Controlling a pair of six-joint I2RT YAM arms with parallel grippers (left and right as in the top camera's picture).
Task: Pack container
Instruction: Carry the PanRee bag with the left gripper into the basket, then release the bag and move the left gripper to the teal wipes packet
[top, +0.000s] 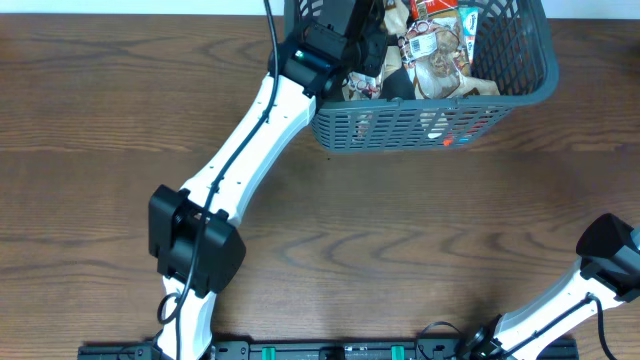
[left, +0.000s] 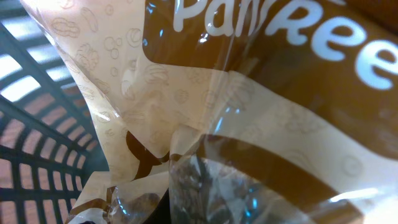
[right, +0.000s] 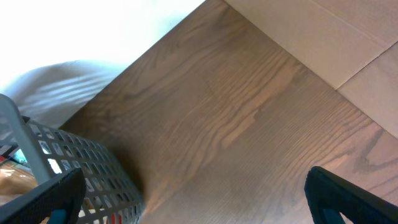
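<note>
The container (top: 430, 125) is a dark grey-blue slotted basket at the table's far edge, holding several snack packets (top: 440, 60). My left arm reaches over its left rim, and the left gripper (top: 368, 55) is holding a packet above the others. The left wrist view is filled by a brown and cream snack packet (left: 249, 93) pressed close to the camera, with the basket's lattice wall (left: 31, 143) to the left. The left fingers are hidden there. My right gripper (right: 199, 208) is open and empty over bare wood, with the basket's corner (right: 93, 168) to its left.
The right arm's wrist (top: 610, 255) sits at the table's near right edge, far from the basket. The wooden table (top: 400, 230) stretches between the two arms. A cardboard-coloured surface (right: 323, 43) lies beyond the table edge in the right wrist view.
</note>
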